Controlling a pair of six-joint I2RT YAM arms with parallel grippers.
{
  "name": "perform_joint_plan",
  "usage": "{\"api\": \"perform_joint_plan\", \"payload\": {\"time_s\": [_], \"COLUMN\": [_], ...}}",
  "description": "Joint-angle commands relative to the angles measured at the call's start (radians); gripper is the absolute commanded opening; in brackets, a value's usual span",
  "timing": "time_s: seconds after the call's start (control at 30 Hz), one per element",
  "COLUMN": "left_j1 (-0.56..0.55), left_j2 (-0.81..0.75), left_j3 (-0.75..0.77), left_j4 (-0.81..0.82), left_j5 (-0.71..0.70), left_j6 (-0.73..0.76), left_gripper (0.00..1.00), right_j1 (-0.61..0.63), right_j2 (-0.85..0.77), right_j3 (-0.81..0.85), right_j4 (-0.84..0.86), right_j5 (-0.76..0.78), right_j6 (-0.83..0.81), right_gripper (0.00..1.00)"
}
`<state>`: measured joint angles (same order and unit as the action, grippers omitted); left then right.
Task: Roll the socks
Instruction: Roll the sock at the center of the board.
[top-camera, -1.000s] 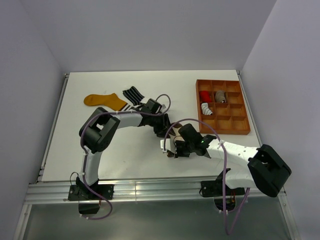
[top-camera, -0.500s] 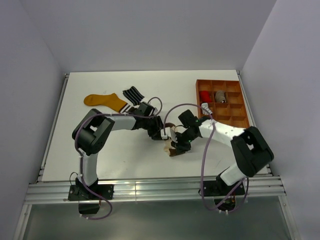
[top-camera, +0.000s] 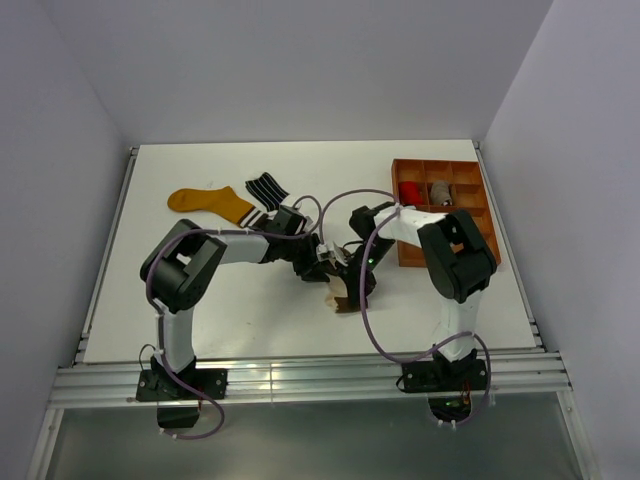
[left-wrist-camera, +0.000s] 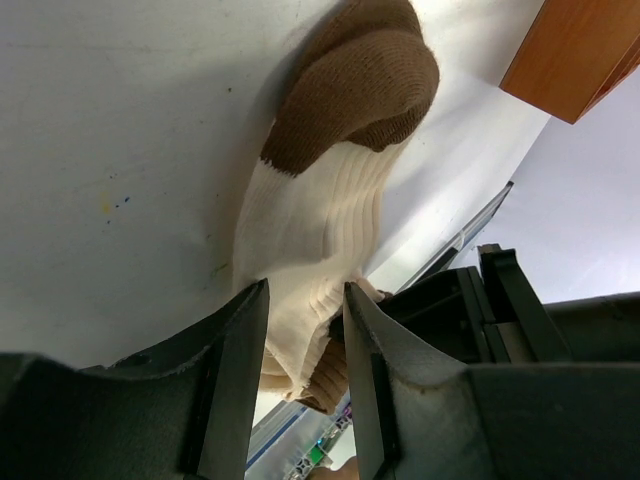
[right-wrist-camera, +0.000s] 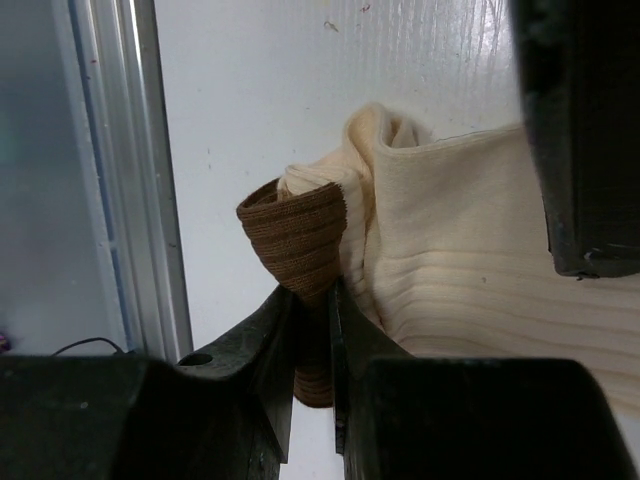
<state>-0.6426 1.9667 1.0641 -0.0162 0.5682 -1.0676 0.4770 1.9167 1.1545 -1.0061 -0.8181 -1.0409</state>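
Right gripper (right-wrist-camera: 312, 300) pinched shut on the brown-banded end of the cream sock (right-wrist-camera: 450, 250), that end lifted and curled over. Left gripper (left-wrist-camera: 305, 290) closed across the ribbed cream body just beside it, fabric filling the gap between its fingers. Sock at mid-table (top-camera: 250, 310), between the two arms. Long axis running from the held end out to the free brown toe, which lies flat and points toward the tray (top-camera: 445, 265). Both grippers touching the same end, the left a little nearer the toe. Coming roll judged to travel along that axis, from curled end toward toe. Mustard sock (top-camera: 208, 202) and black striped sock (top-camera: 265, 188) side by side, far left.
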Motion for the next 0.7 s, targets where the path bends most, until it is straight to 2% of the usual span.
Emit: {"api": "perform_joint_plan", "payload": {"time_s": [0.0,0.67], "left_j1": [0.014,0.032], "left_j2": [-0.017,-0.255], "left_j3": [-0.027,-0.165], "left_j4": [-0.056,0.045], "left_j5": [-0.097,-0.234], "left_j6": [0.038,0.057], "left_gripper": [0.43,0.47], "right_j1": [-0.001,-0.006], "right_j2": [0.062,0.173], "right_j3": [-0.001,0.090], "right_j4": [-0.062,-0.126], "right_j5": [0.073,0.092], "right_j6": [-0.005,0.021], "right_gripper": [0.09,0.09]}}
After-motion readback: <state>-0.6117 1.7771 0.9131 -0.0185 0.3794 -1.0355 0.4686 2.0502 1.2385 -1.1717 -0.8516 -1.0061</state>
